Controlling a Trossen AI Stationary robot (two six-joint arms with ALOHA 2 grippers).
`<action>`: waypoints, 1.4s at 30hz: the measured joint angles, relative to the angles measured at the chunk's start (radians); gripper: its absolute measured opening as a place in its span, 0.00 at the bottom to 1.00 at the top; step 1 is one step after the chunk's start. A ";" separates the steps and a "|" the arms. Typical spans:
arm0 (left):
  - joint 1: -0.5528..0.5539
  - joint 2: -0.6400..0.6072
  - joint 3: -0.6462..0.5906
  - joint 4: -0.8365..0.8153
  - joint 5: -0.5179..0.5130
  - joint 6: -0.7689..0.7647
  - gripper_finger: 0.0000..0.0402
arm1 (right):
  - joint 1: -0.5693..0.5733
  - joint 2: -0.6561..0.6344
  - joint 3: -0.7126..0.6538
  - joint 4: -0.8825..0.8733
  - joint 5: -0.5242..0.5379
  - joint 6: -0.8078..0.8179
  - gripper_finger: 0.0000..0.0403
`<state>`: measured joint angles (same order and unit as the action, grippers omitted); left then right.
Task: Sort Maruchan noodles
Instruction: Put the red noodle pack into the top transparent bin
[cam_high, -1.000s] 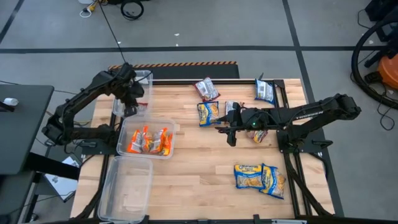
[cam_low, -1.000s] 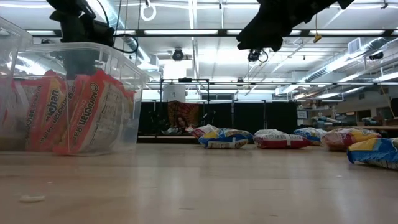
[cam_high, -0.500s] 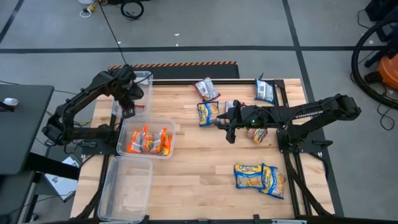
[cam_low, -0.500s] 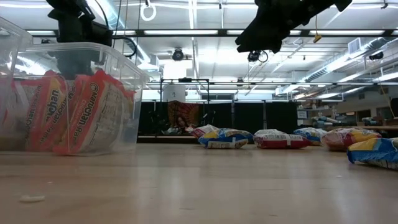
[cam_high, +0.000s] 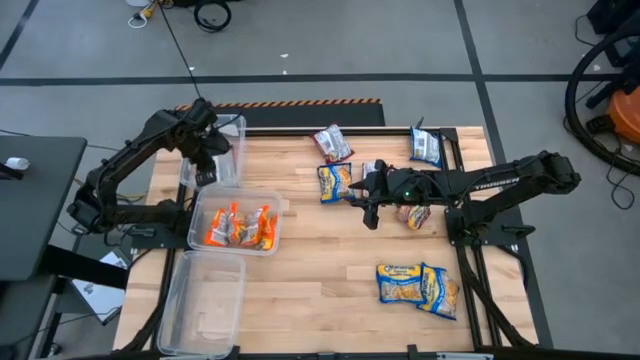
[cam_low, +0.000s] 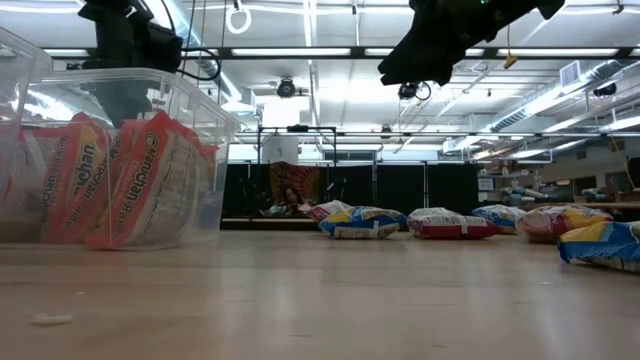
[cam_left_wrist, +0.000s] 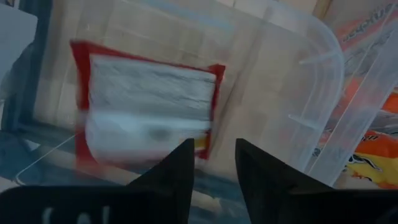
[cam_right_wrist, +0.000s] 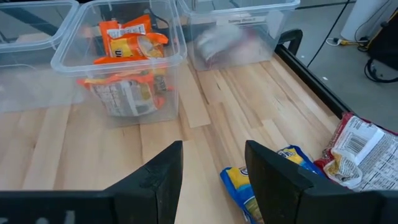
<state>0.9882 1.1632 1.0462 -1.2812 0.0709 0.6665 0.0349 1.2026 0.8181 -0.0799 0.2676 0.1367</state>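
Note:
My left gripper (cam_high: 207, 166) hangs over the far clear bin (cam_high: 234, 124), pointing down, open, with nothing between its fingers (cam_left_wrist: 214, 165). Below it a red-and-silver noodle packet (cam_left_wrist: 146, 109) shows flat and blurred inside that bin. Whether it has come to rest, I cannot tell. My right gripper (cam_high: 372, 214) hovers open above the table's middle (cam_right_wrist: 211, 168), clear of every packet. Loose packets lie flat on the table: blue-and-yellow ones (cam_high: 335, 182) (cam_high: 418, 285) and red-and-silver ones (cam_high: 332, 143) (cam_high: 425, 148).
The middle bin (cam_high: 276, 205) holds several orange packets (cam_right_wrist: 124, 62). A third clear bin (cam_high: 205, 300) stands at the near left. One more packet (cam_high: 415, 217) lies partly under my right arm. Bare wood (cam_high: 320, 270) spreads between the bins and the near-right packets.
My left gripper has let go of the red-and-silver packet over the far bin, and the packet has dropped away from its fingers into the bin.

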 joint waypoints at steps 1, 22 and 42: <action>0.000 0.000 0.000 0.002 0.000 0.000 0.31 | 0.000 0.000 0.000 0.000 0.000 0.000 0.44; -0.013 0.083 0.001 0.181 -0.049 -0.292 0.31 | 0.000 0.007 -0.009 0.000 0.073 -0.002 0.44; 0.104 0.120 -0.012 0.206 -0.102 -0.160 0.29 | -0.050 0.007 -0.148 0.220 -0.027 0.055 0.45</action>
<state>1.0920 1.2833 1.0341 -1.0750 -0.0310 0.5060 -0.0154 1.2098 0.6704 0.1401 0.2409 0.1915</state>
